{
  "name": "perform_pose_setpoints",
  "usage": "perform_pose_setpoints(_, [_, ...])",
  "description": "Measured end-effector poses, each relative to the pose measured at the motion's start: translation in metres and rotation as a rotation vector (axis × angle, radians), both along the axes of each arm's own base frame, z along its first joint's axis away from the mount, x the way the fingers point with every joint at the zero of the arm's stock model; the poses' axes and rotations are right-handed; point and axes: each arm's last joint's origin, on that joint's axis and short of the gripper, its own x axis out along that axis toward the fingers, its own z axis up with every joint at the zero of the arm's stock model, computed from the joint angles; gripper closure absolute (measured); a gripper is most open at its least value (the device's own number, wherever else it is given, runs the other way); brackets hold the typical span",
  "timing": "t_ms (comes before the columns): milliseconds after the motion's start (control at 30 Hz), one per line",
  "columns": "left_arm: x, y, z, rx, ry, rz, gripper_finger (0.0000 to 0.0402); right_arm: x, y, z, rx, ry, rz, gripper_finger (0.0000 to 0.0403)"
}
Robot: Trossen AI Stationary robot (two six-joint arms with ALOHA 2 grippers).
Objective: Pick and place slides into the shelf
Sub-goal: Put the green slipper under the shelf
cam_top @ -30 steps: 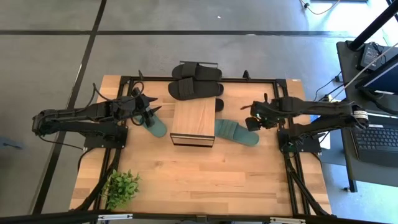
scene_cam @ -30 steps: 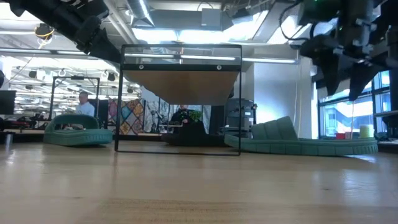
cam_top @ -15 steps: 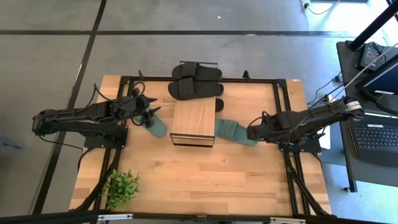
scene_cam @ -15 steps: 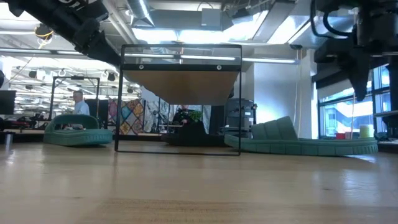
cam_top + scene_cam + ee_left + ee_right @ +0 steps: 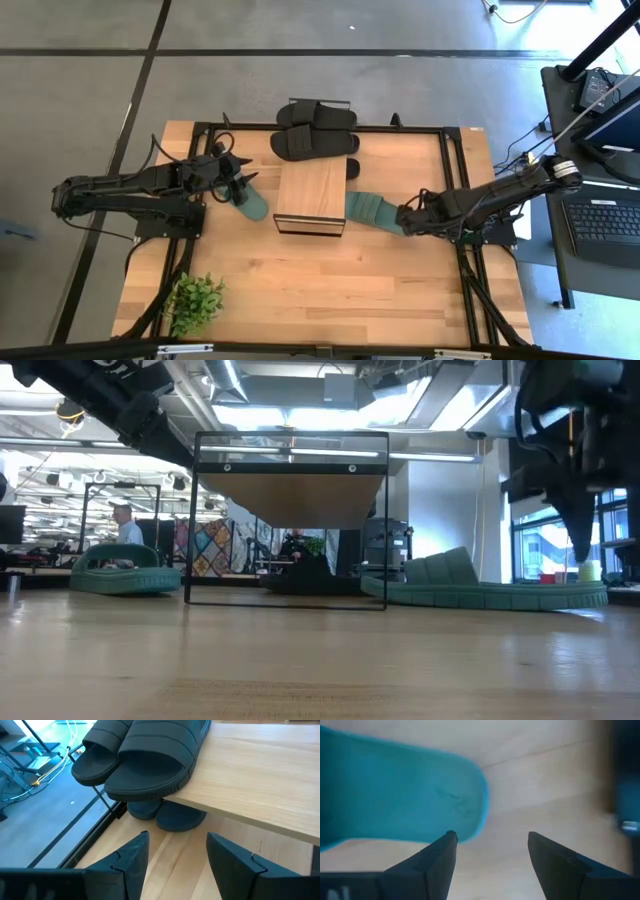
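Note:
The shelf (image 5: pixel 310 200) stands mid-table, its plank top on a thin black frame (image 5: pixel 290 520). Two black slides (image 5: pixel 315 130) lie side by side on the plank's far end (image 5: pixel 150 757). Two more black slides (image 5: pixel 165 815) rest on the table beneath it. One green slide (image 5: pixel 250 203) lies left of the shelf and another green slide (image 5: pixel 378 212) lies right of it, both sole-down. My left gripper (image 5: pixel 235 185) hovers open high over the left slide's far end. My right gripper (image 5: pixel 405 218) is open just above the right slide's outer end (image 5: pixel 405 795), clear of it in the low view (image 5: pixel 585 530).
A small potted plant (image 5: pixel 195 298) stands at the table's near left corner. Black frame rails (image 5: pixel 455 180) run along the table's sides. Bare wood (image 5: pixel 330 280) lies between the shelf and the near edge. A desk with a laptop (image 5: pixel 610 220) is off to the right.
My right gripper has moved toward the table's near edge and come down to just above the outer end of the right green slide, staying open. The left arm and all the slides have kept still.

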Motion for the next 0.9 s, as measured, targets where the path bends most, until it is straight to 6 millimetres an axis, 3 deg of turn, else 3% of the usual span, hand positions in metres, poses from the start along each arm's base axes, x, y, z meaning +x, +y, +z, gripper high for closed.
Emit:
perform_pose_setpoints(400, [0.000, 0.000, 0.000, 0.000, -0.001, 0.000, 0.0212, -0.013, -0.005, -0.048, -0.007, -0.128, -0.028, 0.0160])
perform_pose_setpoints(900, [0.000, 0.000, 0.000, 0.000, -0.001, 0.000, 0.0212, -0.014, -0.005, -0.051, -0.027, -0.134, -0.007, 0.0160])
